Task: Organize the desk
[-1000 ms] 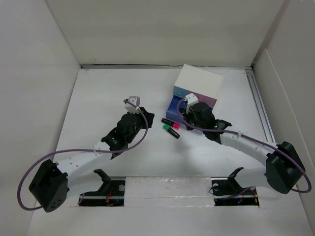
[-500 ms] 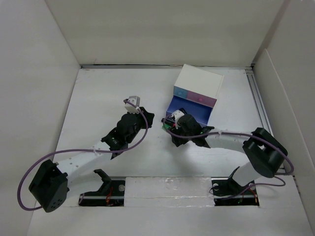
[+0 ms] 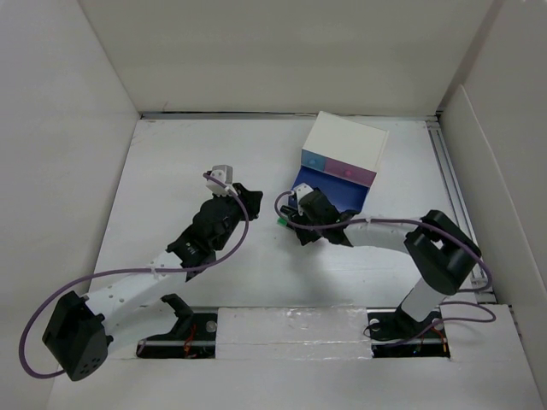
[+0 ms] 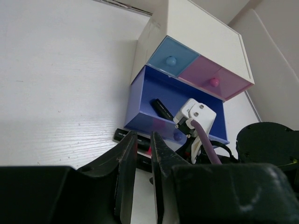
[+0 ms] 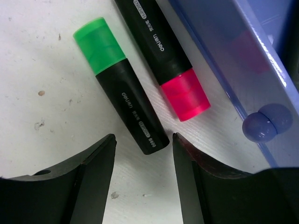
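Right wrist: desk [image 5: 42, 60] lies directly beneath the spread right gripper [image 5: 142, 137].

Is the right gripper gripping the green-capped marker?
No, the right gripper is open, with the green-capped marker lying loose on the desk between its jaws.

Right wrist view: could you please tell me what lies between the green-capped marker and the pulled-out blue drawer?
The pink-capped marker lies between them, beside the green-capped marker and close to the front of the blue drawer; the right wrist view shows it.
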Controlling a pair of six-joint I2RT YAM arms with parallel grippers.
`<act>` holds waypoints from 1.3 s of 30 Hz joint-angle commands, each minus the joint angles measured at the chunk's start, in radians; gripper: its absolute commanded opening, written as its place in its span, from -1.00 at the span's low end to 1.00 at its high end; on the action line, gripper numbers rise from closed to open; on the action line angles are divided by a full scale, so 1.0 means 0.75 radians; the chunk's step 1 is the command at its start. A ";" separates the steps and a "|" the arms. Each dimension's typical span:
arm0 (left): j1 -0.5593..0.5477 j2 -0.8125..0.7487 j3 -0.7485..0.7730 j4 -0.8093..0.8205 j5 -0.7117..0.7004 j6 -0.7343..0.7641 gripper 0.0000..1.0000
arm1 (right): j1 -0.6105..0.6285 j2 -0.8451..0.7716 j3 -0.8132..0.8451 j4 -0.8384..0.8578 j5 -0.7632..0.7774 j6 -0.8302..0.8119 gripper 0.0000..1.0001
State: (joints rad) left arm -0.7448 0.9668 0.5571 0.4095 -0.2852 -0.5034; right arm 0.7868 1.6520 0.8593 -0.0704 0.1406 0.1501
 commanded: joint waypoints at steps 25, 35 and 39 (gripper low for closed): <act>-0.003 -0.019 0.010 0.029 -0.019 0.006 -0.73 | 0.056 -0.423 0.038 -0.112 0.011 -0.069 -0.83; -0.003 0.001 0.016 0.029 -0.002 0.004 -0.73 | -0.247 -0.389 0.157 -0.145 0.154 -0.178 -0.61; -0.003 -0.003 0.014 0.039 0.012 0.004 -0.73 | -0.290 -0.337 0.212 -0.172 0.285 -0.133 -0.31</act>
State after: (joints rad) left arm -0.7448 0.9684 0.5571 0.4061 -0.2874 -0.5034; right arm 0.5758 1.3903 0.9562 -0.1837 0.2722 0.0486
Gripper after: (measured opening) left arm 0.134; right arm 0.352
